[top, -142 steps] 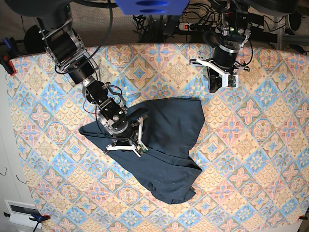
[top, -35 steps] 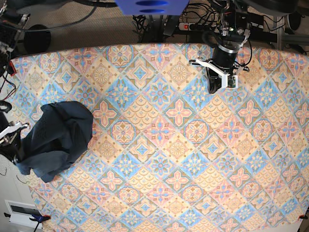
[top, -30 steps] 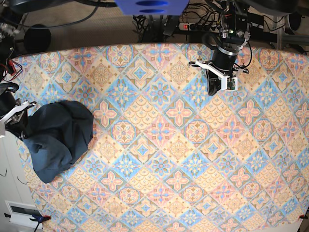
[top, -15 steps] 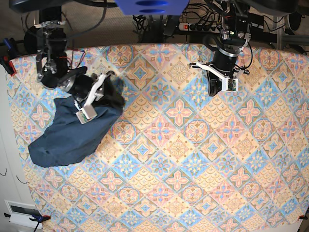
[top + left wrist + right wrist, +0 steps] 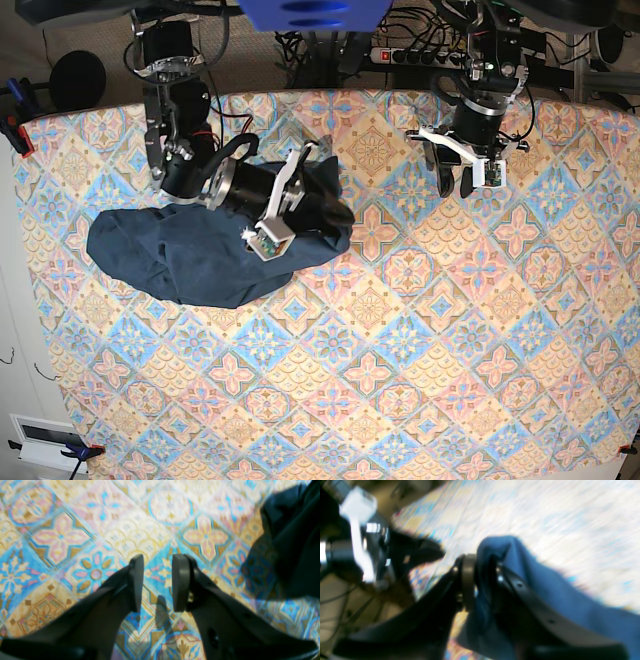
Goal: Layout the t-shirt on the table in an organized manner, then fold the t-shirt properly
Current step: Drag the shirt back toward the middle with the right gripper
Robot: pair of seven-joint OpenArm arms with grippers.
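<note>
The dark navy t-shirt (image 5: 190,260) lies bunched in a long heap on the back left part of the table (image 5: 400,350). My right gripper (image 5: 325,200) is shut on the heap's right end and holds it well raised. In the blurred right wrist view, blue cloth (image 5: 545,597) is pinched in the right gripper (image 5: 482,580). My left gripper (image 5: 457,183) hovers over bare table at the back right, apart from the shirt. In the left wrist view the left gripper (image 5: 158,582) is open and empty, with dark cloth (image 5: 292,530) at the upper right.
A power strip (image 5: 400,55) and cables lie behind the table's back edge. Red clamps (image 5: 14,132) hold the cloth at the left edge. A white box (image 5: 45,435) sits off the front left corner.
My right arm has swung from the table's left edge toward the back centre, dragging the t-shirt rightward and stretching it out. The left arm has shifted only slightly.
</note>
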